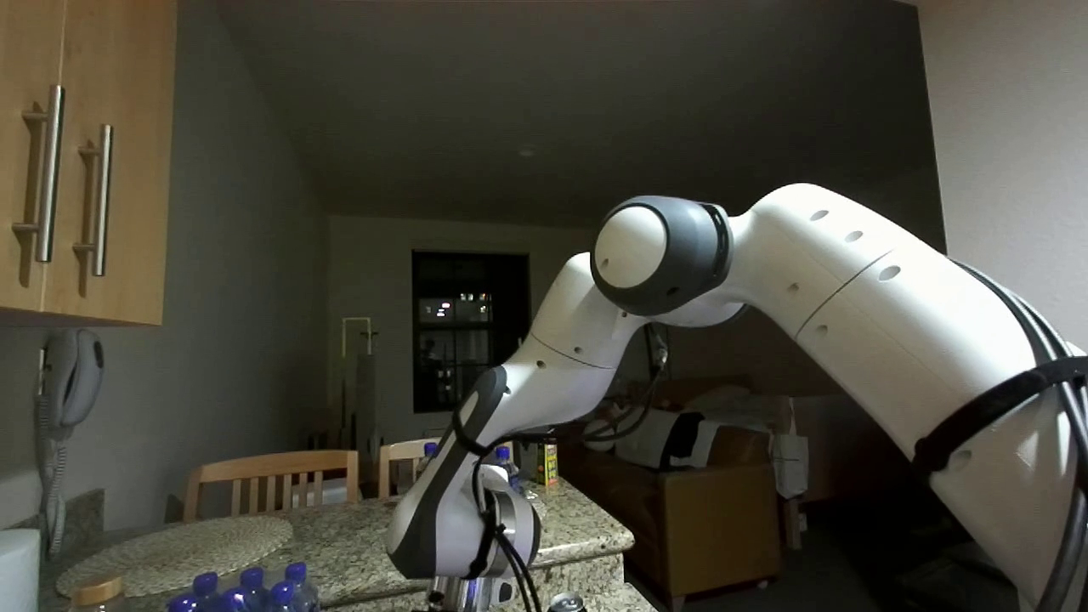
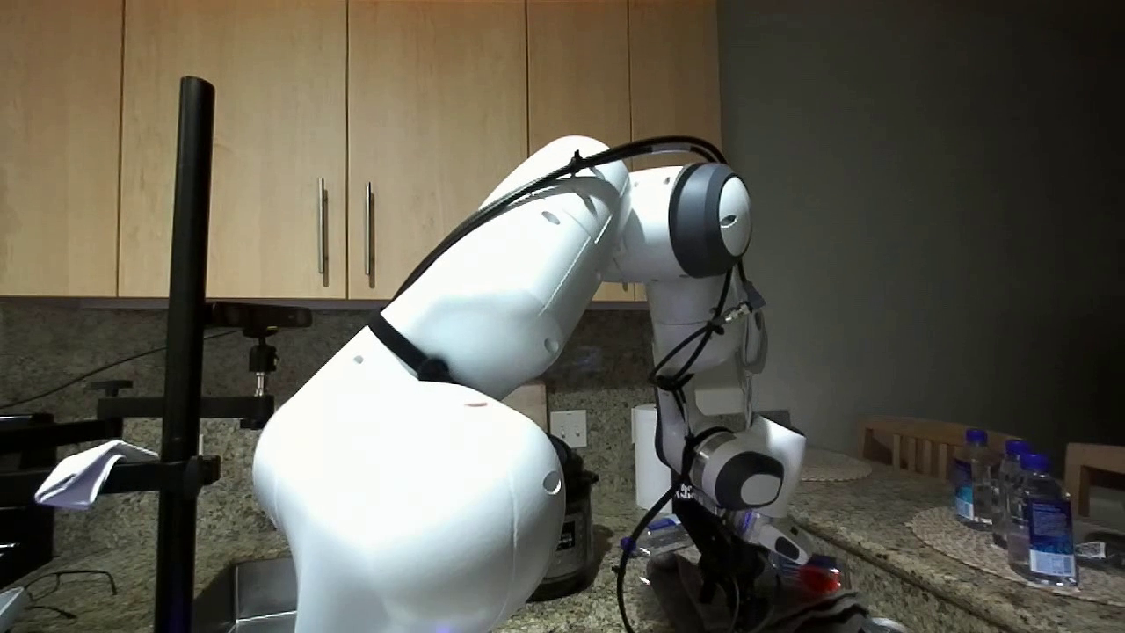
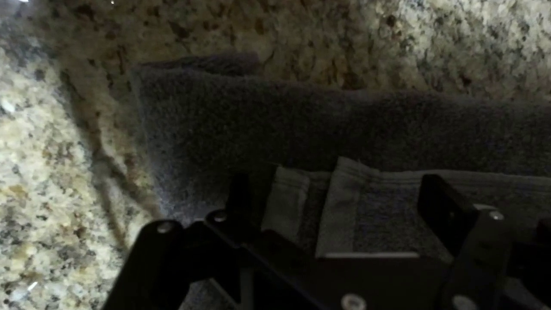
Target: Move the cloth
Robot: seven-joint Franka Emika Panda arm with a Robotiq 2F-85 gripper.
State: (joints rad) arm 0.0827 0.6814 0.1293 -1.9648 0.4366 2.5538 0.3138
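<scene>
Cloth [image 3: 258,116] lies on the counter [image 3: 43,172], under the gripper [image 3: 340,196]; contact unclear. In the wrist view, the cloth's longer visible edge runs crosswise, near parallel to the line between the 2 fingers [image 3: 442,210], right end out of frame. Fingers wide apart, holding nothing; pale hem [image 3: 340,209] between them. Counter shows past the cloth's top and left edges: likely room for dragging. In an exterior view, a bottle [image 2: 661,536] lies near the cloth.

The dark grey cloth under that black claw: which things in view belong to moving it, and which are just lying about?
Belongs to the job:
dark grey fuzzy cloth
black two-fingered gripper, open

Just lying about, it seems:
clear blue-capped bottles
white paper roll
pale round woven placemat
</scene>
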